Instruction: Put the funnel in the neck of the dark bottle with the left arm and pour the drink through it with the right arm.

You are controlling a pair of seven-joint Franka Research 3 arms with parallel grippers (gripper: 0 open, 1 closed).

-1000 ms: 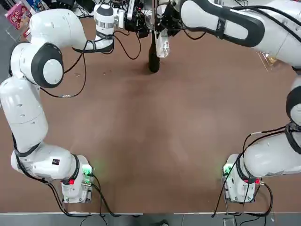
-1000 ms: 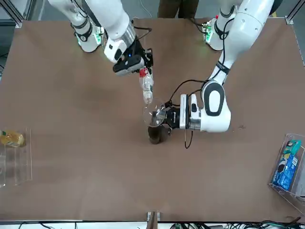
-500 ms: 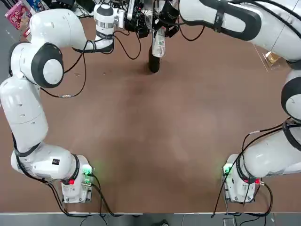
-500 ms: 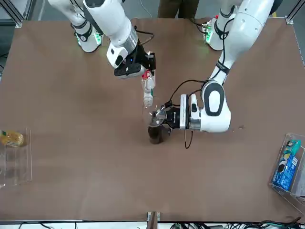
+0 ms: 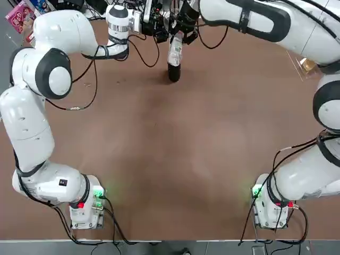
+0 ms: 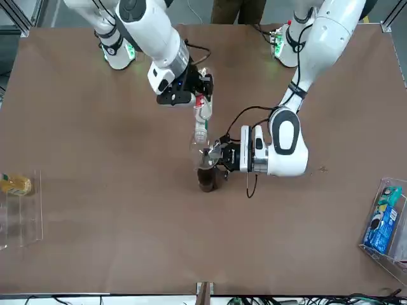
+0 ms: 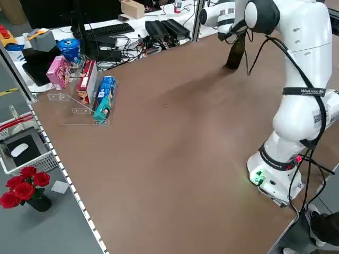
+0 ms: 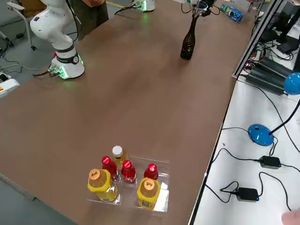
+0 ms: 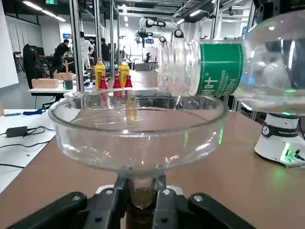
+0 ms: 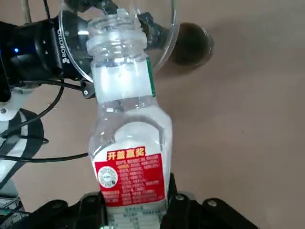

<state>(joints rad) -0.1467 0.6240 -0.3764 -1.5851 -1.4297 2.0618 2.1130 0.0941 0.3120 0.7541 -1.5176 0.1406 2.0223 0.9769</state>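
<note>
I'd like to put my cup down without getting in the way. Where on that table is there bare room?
The wide brown stretch of the table between the two arm bases and the dark bottle is bare. It is crowded at the bottle, where the left gripper holds the funnel and the right gripper tips the drink over it.

On the brown worktop [image 8: 117, 93], near its right edge, a clear tray [image 8: 159, 199] holds a cluster of bottles: two yellow bottles [image 8: 99, 186] with orange caps, red bottles [image 8: 126, 171] with red caps and one pale bottle [image 8: 117, 155] with a white cap. At the left edge, clear stands [image 7: 85, 108] carry a blue box [image 7: 105, 96], a pink box [image 7: 57, 71] and a red box [image 7: 86, 80]. Beyond that edge, red roses [image 7: 24, 185] stand on the floor, and a keyboard [image 7: 106, 30] lies on a far desk.
</note>
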